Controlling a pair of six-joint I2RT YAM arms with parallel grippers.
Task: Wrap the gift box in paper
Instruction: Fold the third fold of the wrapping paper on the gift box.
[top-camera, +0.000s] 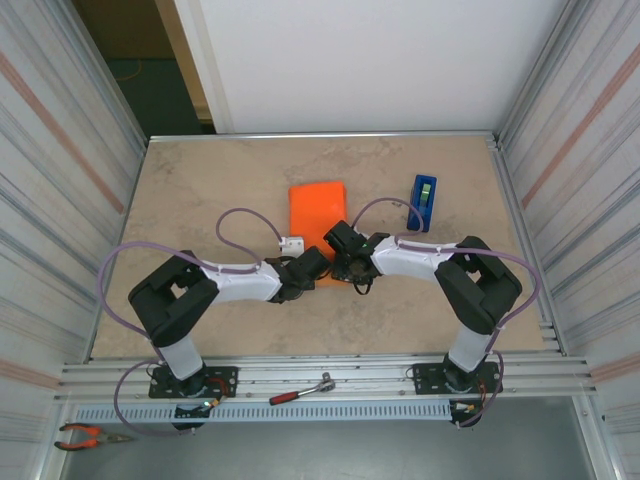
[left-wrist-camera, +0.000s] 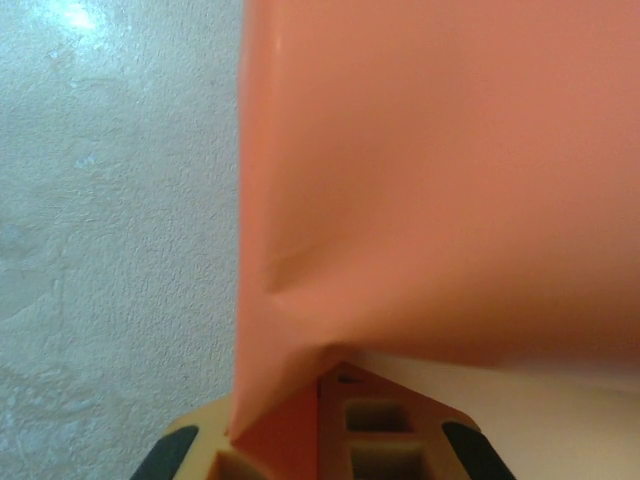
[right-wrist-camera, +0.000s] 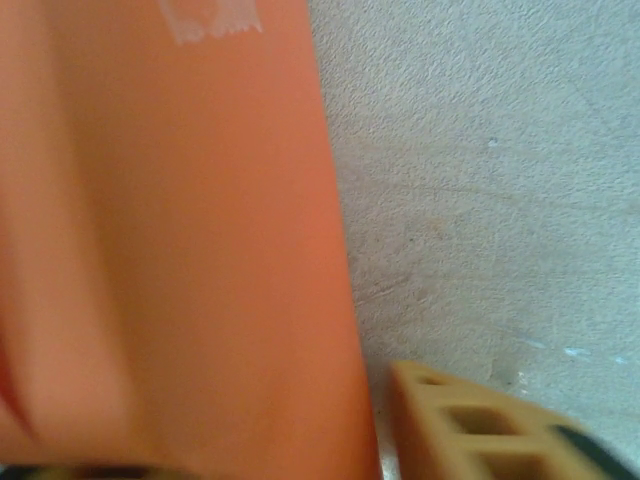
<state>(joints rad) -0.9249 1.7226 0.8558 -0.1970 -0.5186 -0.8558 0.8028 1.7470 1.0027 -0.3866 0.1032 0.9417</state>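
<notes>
Paper (top-camera: 317, 210) edge in closed left tool (left-wrist-camera: 325, 440); right tool (top-camera: 338, 262) unclear; open table (top-camera: 200, 200) around.

A beige stone-patterned table (top-camera: 200, 190) sits between ribbed metal side walls (top-camera: 60, 150), a white panel (top-camera: 380, 60) behind.
</notes>
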